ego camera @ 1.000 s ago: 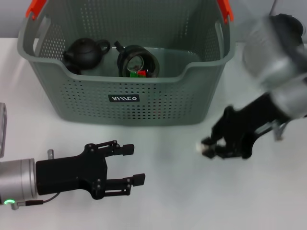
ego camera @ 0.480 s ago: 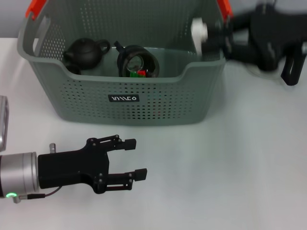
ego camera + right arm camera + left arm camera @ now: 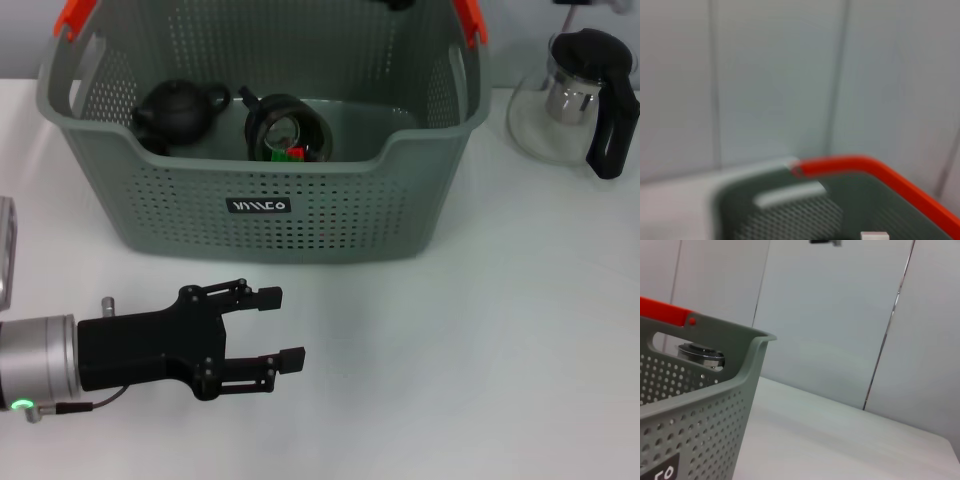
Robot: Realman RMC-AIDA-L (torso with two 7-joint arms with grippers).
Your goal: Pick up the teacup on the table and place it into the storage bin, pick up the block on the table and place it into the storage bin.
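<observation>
The left claw [image 3: 285, 326] hovers wide open and empty near the table's [image 3: 480, 350] front edge. The basket [image 3: 270, 215] holds a teapot [image 3: 178, 110]. The right claw is nearly closed.

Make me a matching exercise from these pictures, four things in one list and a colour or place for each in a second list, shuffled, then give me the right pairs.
Things:
1. storage bin
2. black teapot
3. glass pitcher
4. left gripper

Descriptions:
A. on the table to the right of the bin
B. open, above the table in front of the bin
C. grey-green with orange-red handles
D. inside the bin, at its left end

Pairs: 1-C, 2-D, 3-A, 4-B
</observation>
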